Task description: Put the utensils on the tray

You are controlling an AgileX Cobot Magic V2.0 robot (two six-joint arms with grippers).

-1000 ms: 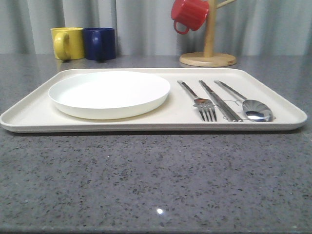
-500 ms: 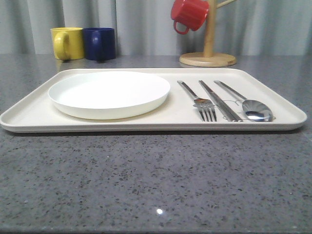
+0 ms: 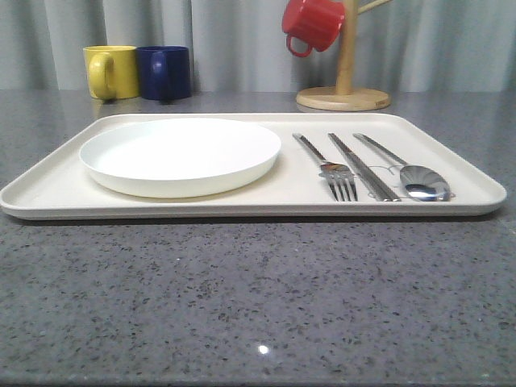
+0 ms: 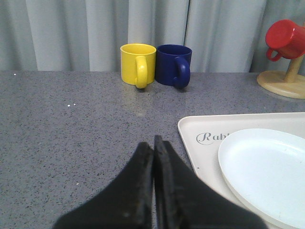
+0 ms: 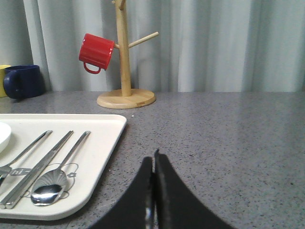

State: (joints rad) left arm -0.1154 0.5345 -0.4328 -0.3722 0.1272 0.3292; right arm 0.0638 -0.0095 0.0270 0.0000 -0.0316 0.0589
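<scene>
The cream tray point(image 3: 56, 189) lies across the middle of the grey table. On its right part lie a silver fork point(image 3: 329, 165), a pair of chopsticks point(image 3: 363, 167) and a spoon point(image 3: 411, 173), side by side, handles pointing away. The right wrist view has the same spoon point(image 5: 52, 183), chopsticks point(image 5: 38, 169) and fork point(image 5: 24, 150) on the tray point(image 5: 102, 143). My right gripper point(image 5: 153, 160) is shut and empty over bare table, right of the tray. My left gripper point(image 4: 153, 143) is shut and empty, just left of the tray's corner point(image 4: 190, 131) with the "Rabbit" script.
A round white plate point(image 3: 181, 155) sits on the tray's left half. A yellow mug point(image 3: 111, 71) and a navy mug point(image 3: 165, 71) stand at the back left. A wooden mug tree point(image 3: 345, 81) with a red mug point(image 3: 313, 24) stands at the back right. Curtains close the far side.
</scene>
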